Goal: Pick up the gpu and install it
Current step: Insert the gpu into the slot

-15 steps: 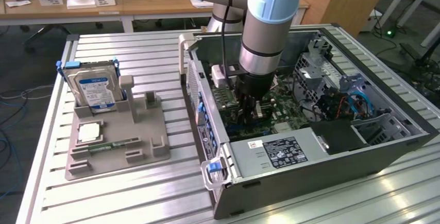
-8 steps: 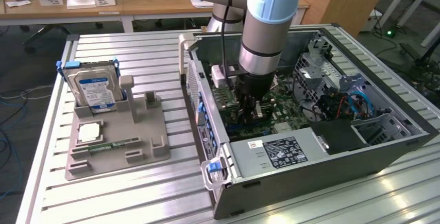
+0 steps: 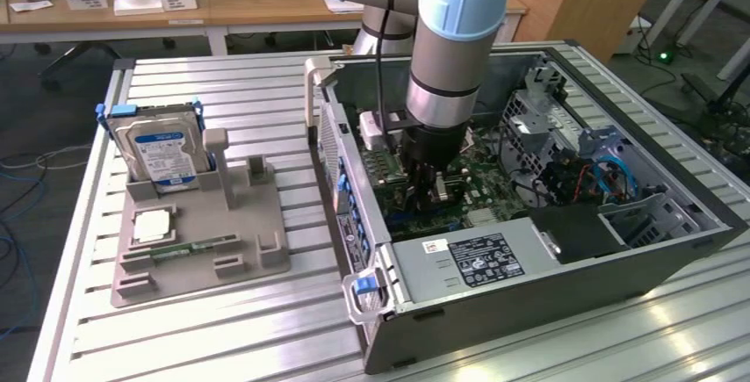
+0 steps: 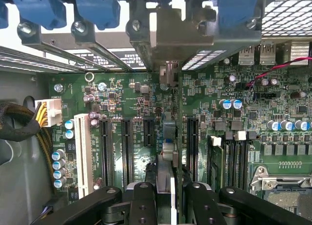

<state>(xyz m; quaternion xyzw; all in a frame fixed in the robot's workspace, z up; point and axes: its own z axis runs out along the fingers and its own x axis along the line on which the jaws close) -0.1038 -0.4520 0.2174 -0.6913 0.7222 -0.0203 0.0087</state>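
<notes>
I am holding the gpu (image 4: 170, 137) edge-on in my gripper (image 4: 165, 186), closed on it, above the motherboard (image 4: 126, 103) slot; keeping it upright and aligned matters before seating.

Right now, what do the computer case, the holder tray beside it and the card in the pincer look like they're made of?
Computer case: looks like sheet metal, dull grey, with perforated panels. Holder tray: probably plastic, matte grey-beige, with moulded-looking posts. GPU, held edge-on in the pincer above the motherboard: green circuit board, seemingly with a silvery metal bracket.
</notes>
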